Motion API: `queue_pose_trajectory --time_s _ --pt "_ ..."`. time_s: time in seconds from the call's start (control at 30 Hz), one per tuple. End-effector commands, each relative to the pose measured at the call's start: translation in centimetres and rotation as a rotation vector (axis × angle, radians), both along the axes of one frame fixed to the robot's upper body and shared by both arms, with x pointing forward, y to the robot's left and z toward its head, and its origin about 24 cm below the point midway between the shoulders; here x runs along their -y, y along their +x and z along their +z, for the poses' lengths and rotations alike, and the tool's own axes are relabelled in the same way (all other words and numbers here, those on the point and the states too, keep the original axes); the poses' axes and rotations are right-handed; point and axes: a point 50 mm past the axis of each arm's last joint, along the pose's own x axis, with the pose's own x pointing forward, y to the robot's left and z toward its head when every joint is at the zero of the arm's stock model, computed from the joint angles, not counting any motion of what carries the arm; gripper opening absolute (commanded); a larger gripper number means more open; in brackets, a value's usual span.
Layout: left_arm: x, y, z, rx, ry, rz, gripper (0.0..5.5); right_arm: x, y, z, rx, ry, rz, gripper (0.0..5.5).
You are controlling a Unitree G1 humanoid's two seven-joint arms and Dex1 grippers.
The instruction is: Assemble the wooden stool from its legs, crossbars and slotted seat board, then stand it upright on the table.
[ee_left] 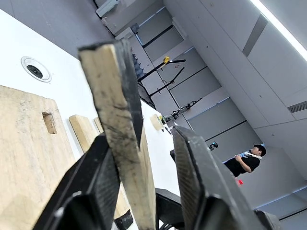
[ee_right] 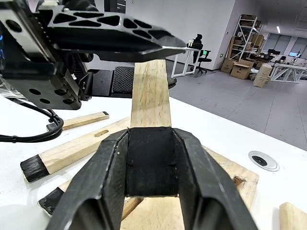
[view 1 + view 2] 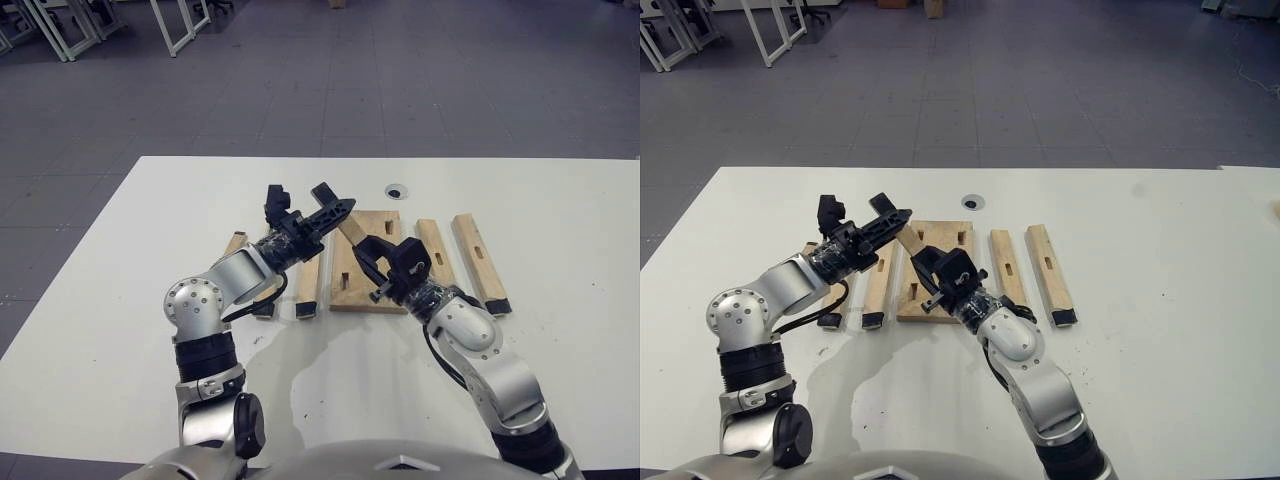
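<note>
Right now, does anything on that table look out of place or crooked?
One wooden crossbar is off the table, held tilted above the seat board by the right end effector, its upper end between the left end effector's open fingers. The other pieces lie flat in a row.

Bright, even indoor light from a ceiling strip leaves the white table faintly glossy.
</note>
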Motion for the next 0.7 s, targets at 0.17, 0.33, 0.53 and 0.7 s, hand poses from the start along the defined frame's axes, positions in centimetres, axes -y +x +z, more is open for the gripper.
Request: queue_pose_trajectory --time_s 0.17,0.33,0.53,0.7 --pt "0.4 0.0 0.5 0.020 0.003 -0.033 0.50 0.1 0.2 0.0 0.000 -0.010 -0.011 1.27" --pt "0.2 -0.3 0.8 0.036 0.001 -0.069 0.42 0.4 0.3 -0.2 -0.004 -0.018 -0.012 1.27" --pt "-0.9 0.3 0.7 0.055 0.074 0.002 0.42 1.1 0.7 -0.1 -0.001 -0.042 -0.020 2.54" --pt "-3.7 1.9 1.2 0.101 0.201 0.273 0.42 2.0 0.8 -0.5 -0.022 -0.064 -0.056 3.56"
